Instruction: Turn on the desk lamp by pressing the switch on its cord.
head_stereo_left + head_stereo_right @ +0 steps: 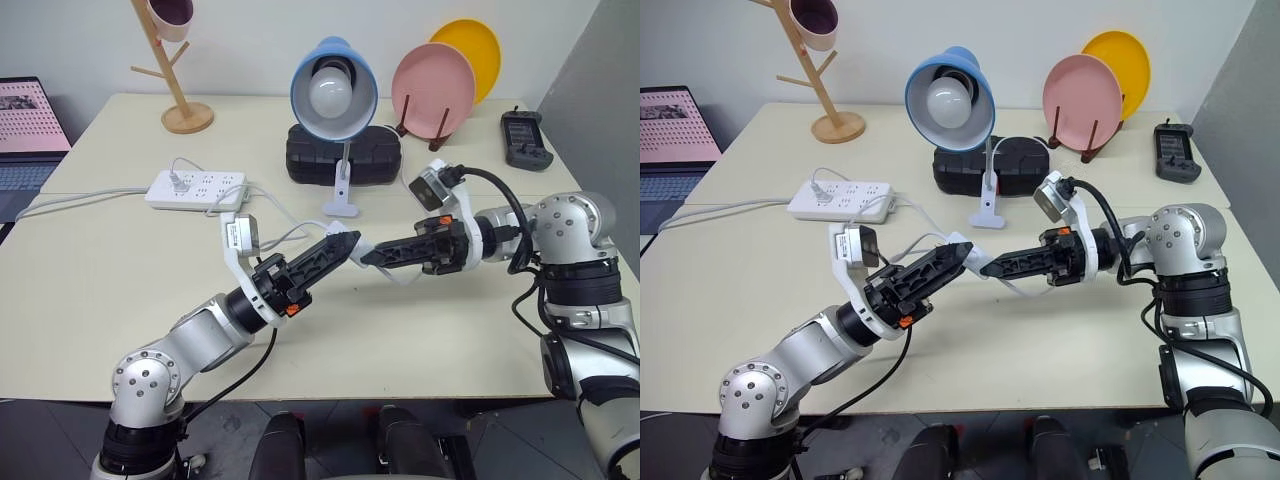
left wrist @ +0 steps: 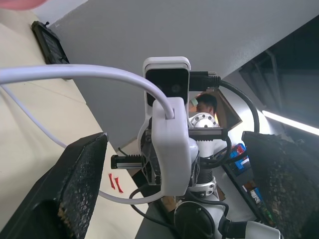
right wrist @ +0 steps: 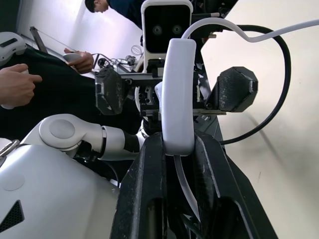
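Right gripper clamped on the switch, long axis toward twelve o'clock; left gripper gaping wide, empty, straddling it.

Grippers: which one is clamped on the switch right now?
The right gripper, its fingers shut on the switch; the left gripper is open.

Both arms are showing silver, rounded joint shells running into black wrist sections. Each gripper, the left gripper and the right gripper, is wearing ribbed black fingers, a white camera bracket, orange tabs and trailing thick black cables.
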`<action>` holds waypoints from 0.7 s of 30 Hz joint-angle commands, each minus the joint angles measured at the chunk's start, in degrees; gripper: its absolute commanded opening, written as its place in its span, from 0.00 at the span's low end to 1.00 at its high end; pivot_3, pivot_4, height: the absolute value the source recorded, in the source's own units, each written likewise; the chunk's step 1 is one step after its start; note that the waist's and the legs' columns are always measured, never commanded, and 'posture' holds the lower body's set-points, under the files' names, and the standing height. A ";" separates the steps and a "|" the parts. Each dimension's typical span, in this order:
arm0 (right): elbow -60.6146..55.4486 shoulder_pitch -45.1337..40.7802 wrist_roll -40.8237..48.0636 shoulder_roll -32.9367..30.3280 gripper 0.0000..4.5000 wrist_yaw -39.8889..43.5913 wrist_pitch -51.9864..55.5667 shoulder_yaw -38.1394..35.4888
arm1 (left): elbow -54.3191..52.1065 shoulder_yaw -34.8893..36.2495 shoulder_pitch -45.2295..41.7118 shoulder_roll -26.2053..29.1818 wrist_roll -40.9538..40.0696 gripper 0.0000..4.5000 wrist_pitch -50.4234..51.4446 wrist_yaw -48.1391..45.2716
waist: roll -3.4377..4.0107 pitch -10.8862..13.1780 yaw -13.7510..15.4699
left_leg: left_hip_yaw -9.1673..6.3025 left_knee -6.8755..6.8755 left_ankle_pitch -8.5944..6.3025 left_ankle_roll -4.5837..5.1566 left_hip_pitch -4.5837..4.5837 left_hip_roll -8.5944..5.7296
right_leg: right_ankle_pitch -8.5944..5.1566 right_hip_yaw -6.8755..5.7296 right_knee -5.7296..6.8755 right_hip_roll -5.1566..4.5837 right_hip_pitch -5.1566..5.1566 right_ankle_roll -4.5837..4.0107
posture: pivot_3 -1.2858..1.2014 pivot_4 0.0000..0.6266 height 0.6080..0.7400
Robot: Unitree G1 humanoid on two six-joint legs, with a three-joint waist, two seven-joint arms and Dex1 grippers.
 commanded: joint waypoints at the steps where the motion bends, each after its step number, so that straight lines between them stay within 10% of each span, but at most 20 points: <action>1: -1.78 -0.55 2.44 0.08 0.08 -0.36 0.35 -1.90 | -1.31 -0.16 -0.09 -0.34 -0.17 1.00 -0.09 -0.48 | 0.00 0.00 0.00 | 0.00 0.00 0.00 0.00 0.00 0.00 | 0.00 0.00 0.00 0.00 0.00 0.00 | 0.52 0.24 1.00; 21: -2.08 0.42 3.77 -0.64 0.08 -1.61 0.32 -1.91 | -0.61 0.57 -0.83 -0.59 -1.13 0.21 -0.37 -0.25 | 0.00 0.00 -0.01 | 0.00 -0.02 0.00 0.00 -0.03 0.00 | -0.01 0.00 -0.04 0.00 -0.03 0.01 | 0.52 0.24 1.00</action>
